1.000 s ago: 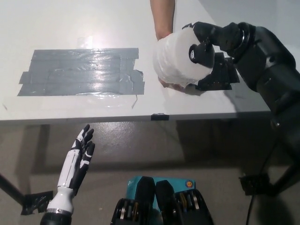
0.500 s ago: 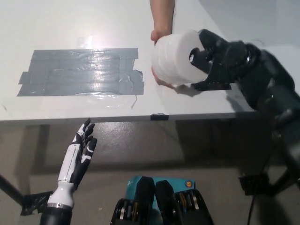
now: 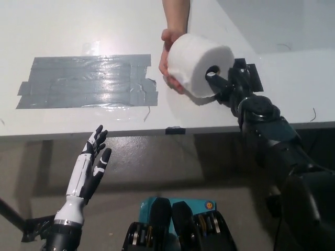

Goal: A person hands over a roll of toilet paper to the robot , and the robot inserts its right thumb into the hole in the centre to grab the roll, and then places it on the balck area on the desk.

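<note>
My right hand is up at the roll of toilet paper, its thumb reaching into the hole in the roll's centre. The other fingers lie behind and under the roll's right end, and I cannot tell whether they grip it. The roll hangs above the white counter, tilted so the hole faces me and to the right. A person's hand cups the roll from its far left side, the forearm coming down from the far edge of the scene. So the roll sits between that hand and mine, touching both.

To the left of the roll, well apart from it, a taped area lies flat on the counter, a patch of overlapping silver-grey strips with a shiny glare across it. Nothing rests on it.

My left hand hangs below the near edge of the counter, on the left, palm turned inward, its fingers spread apart and holding nothing.
</note>
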